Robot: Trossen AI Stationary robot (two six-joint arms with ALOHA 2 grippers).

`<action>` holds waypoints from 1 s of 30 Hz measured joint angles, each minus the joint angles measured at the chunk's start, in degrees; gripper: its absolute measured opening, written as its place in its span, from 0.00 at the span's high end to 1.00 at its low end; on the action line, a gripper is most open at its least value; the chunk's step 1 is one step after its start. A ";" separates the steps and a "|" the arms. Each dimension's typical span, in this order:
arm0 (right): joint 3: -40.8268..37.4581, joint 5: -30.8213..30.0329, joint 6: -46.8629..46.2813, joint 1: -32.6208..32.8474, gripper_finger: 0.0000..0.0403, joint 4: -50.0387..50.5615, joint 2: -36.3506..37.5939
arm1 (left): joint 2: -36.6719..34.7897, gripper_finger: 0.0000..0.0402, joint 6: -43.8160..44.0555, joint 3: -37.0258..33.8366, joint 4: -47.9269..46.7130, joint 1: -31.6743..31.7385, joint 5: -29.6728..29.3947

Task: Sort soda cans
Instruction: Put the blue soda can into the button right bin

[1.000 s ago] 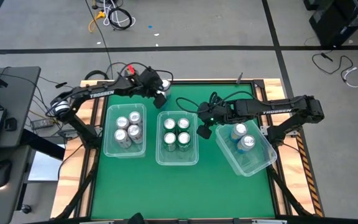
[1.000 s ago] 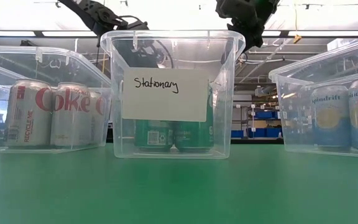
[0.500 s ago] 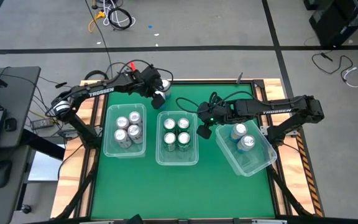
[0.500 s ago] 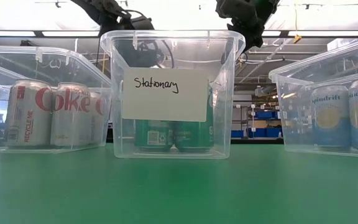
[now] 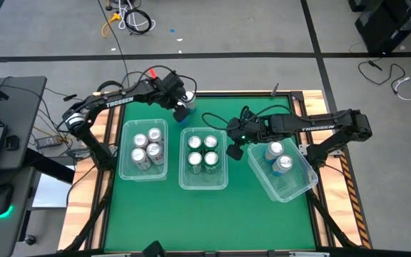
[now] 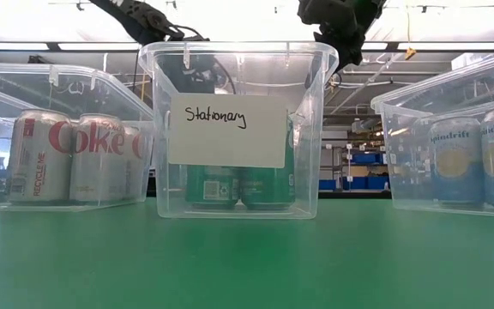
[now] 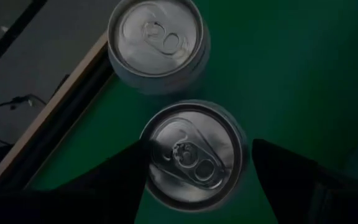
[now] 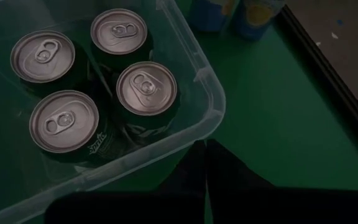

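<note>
My left gripper (image 5: 181,109) is at the table's far side, left of centre, and is part open around a soda can (image 7: 194,155) with a silver top. A second loose can (image 7: 157,40) stands just beyond it, by the table's wooden border. Both show blue sides (image 8: 257,14) in the right wrist view. My right gripper (image 5: 232,151) hangs shut over the green mat between the middle bin (image 5: 203,158) and the right bin (image 5: 282,170). My left gripper has the can's side wall between its two fingers, one finger (image 7: 126,177) on each side just below the rim (image 7: 149,158). The fingers come slanting down from the table's left. The can stands upright; whether its base is off the mat I cannot tell.
Three clear bins stand in a row. The left bin (image 5: 143,150) holds several silver Coke cans, and the middle bin, labelled "Stationary" (image 6: 227,129), holds several green ones. The right bin sits skewed with two blue cans. Green mat lies open at the near side.
My left arm has swung a little toward the table's far edge, and its gripper has tipped at the wrist. Its fingers stay the same width apart around the can. The right arm has kept still.
</note>
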State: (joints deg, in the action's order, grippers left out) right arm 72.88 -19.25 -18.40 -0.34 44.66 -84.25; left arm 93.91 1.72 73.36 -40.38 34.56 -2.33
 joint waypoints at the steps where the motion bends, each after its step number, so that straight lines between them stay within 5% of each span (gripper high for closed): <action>1: 0.00 0.00 0.00 -0.01 1.00 0.00 0.00 | -0.08 0.28 0.00 0.37 -0.55 -0.10 0.00; 30: 0.00 1.55 0.60 -0.02 0.99 0.04 0.00 | 3.02 0.28 -2.91 4.90 -6.72 -0.50 1.82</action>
State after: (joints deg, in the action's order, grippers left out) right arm 72.88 -17.69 -17.80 -0.36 44.70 -84.25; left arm 96.93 -1.20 78.25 -47.10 34.06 -0.51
